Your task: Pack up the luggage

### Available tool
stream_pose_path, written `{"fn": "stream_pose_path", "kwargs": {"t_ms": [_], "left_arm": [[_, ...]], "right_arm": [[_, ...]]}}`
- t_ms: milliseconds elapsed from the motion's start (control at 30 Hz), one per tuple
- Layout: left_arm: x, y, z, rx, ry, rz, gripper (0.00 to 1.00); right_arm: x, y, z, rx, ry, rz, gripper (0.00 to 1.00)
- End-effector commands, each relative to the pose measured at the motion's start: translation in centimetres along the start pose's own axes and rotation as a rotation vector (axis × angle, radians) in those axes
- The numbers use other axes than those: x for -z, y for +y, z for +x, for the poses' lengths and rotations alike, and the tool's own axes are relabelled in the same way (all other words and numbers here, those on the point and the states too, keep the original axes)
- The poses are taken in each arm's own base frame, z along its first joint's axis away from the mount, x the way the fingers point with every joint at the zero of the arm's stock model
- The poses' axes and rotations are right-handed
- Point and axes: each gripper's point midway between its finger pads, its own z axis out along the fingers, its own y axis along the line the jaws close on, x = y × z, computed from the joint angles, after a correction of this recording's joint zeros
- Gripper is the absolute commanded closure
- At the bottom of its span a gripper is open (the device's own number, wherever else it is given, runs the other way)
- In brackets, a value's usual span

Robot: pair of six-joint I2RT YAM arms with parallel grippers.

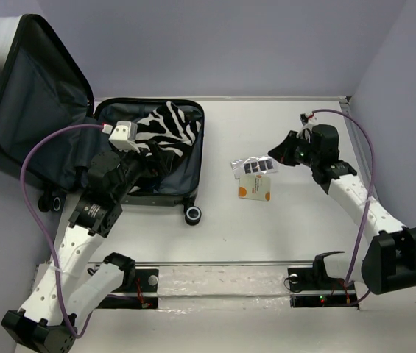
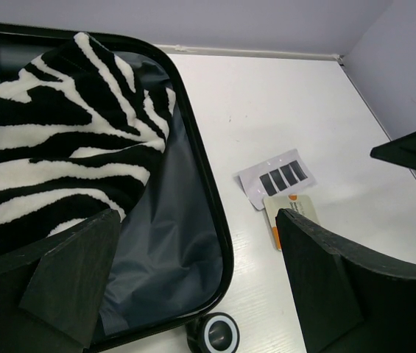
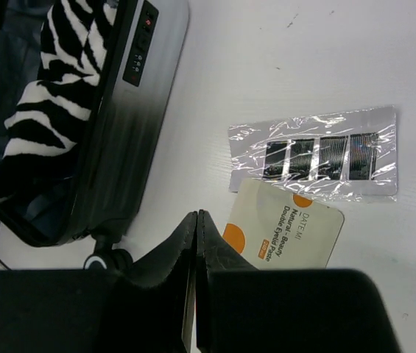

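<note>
The luggage lies open at the left, its lid leaning back. A zebra-striped cloth lies in its grey-lined base. My left gripper hovers open and empty over the base's near right corner; in the left wrist view the rim and cloth lie between its fingers. My right gripper is shut with nothing seen in it, just right of two packets. In the right wrist view its tips hang above the beige-and-orange card, beside the hairpin pack.
The hairpin pack and the beige-and-orange card lie on the white table right of the suitcase. A black wheel sticks out at its near corner. Purple walls stand at the back and right; a rail runs near the arm bases.
</note>
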Motion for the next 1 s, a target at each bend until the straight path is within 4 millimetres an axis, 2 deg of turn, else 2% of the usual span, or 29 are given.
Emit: {"fn": "stream_pose_path", "kwargs": {"t_ms": [0,33,67,100,200,300,333,433,467,533,567,600,700,767,800,867,967], "left_arm": [[0.0,-0.7,-1.0,-0.021,-0.036,0.033,0.01],[0.0,-0.7,-1.0,-0.021,-0.036,0.033,0.01],[0.0,-0.7,-1.1,-0.021,-0.038,0.033,0.01],[0.0,-0.7,-1.1,-0.021,-0.037,0.035,0.01],[0.0,-0.8,-1.0,-0.02,-0.035,0.041,0.01],[-0.1,-1.0,-0.9,-0.018,-0.031,0.049,0.01],[-0.1,-0.9,-0.9,-0.02,-0.028,0.048,0.01],[0.0,-0.8,-0.9,-0.021,-0.033,0.04,0.01],[0.0,-0.8,-1.0,-0.021,-0.036,0.039,0.01],[0.0,-0.8,-1.0,-0.021,-0.034,0.04,0.01],[0.0,-0.8,-1.0,-0.021,-0.035,0.041,0.01],[0.0,-0.9,-1.0,-0.02,-0.034,0.045,0.01],[0.0,-0.9,-1.0,-0.018,-0.034,0.044,0.01],[0.1,-0.8,-1.1,-0.02,-0.039,0.04,0.01],[0.1,-0.8,-1.1,-0.021,-0.039,0.04,0.01],[0.1,-0.9,-1.2,-0.022,-0.041,0.043,0.01],[0.1,-0.9,-1.1,-0.02,-0.039,0.045,0.01]], "right_arm": [[0.6,1.4,-3.1,0.042,-0.028,0.005,0.93],[0.2,-0.4,-1.8,0.028,0.027,0.079,0.89],[-0.6,-2.1,0.3,0.014,0.088,0.137,0.67],[-0.9,-3.7,1.1,0.028,0.097,0.216,0.54],[-1.6,-6.1,5.1,0.053,0.188,0.314,0.19],[-2.8,-5.2,8.2,0.153,0.253,0.361,0.08],[-2.9,-5.4,8.5,0.155,0.265,0.366,0.07],[-3.7,-3.6,10.1,0.309,0.276,0.398,0.07],[-4.0,-2.2,10.9,0.363,0.282,0.384,0.07],[-4.1,-2.5,11.9,0.449,0.312,0.447,0.07],[-4.4,-1.3,12.6,0.489,0.321,0.435,0.07],[-4.4,-2.1,13.4,0.533,0.354,0.49,0.08],[-4.7,-2.8,14.6,0.628,0.408,0.6,0.12],[-4.9,-3.0,14.7,0.67,0.42,0.652,0.16],[-4.9,-2.7,14.5,0.706,0.416,0.679,0.19],[-5.2,-3.1,15.4,0.745,0.447,0.713,0.19],[-5.7,-2.4,15.6,0.8,0.442,0.742,0.2]]}}
